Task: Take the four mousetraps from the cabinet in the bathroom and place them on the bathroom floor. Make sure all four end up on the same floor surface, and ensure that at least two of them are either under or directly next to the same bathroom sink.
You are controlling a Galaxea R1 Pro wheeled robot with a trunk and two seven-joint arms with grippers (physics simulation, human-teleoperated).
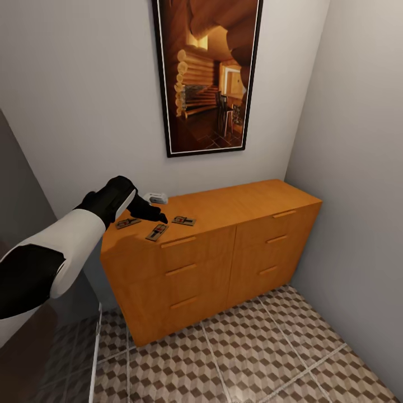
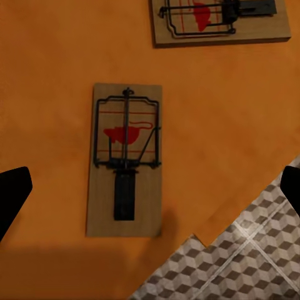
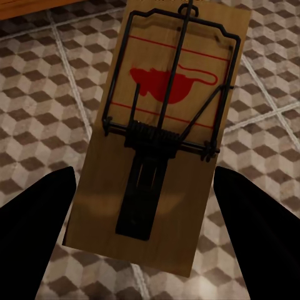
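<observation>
The orange-brown cabinet (image 1: 224, 246) stands against the wall, drawers closed. Three mousetraps lie on the left of its top (image 1: 128, 223) (image 1: 157, 232) (image 1: 183, 220). My left gripper (image 1: 155, 216) hovers just above them, open. In the left wrist view one mousetrap (image 2: 125, 169) lies flat between the spread fingertips (image 2: 12, 197), near the top's front edge, and a second mousetrap (image 2: 222, 22) lies beyond it. My right gripper (image 3: 145, 178) is shut on another mousetrap (image 3: 165, 125), held above the cube-patterned bathroom floor (image 3: 37, 94).
A small white and grey object (image 1: 156, 197) sits at the back left of the cabinet top. A dark-framed picture (image 1: 210, 75) hangs above. Grey walls close in at the right and left. Tiled floor (image 1: 252, 358) lies open in front of the cabinet.
</observation>
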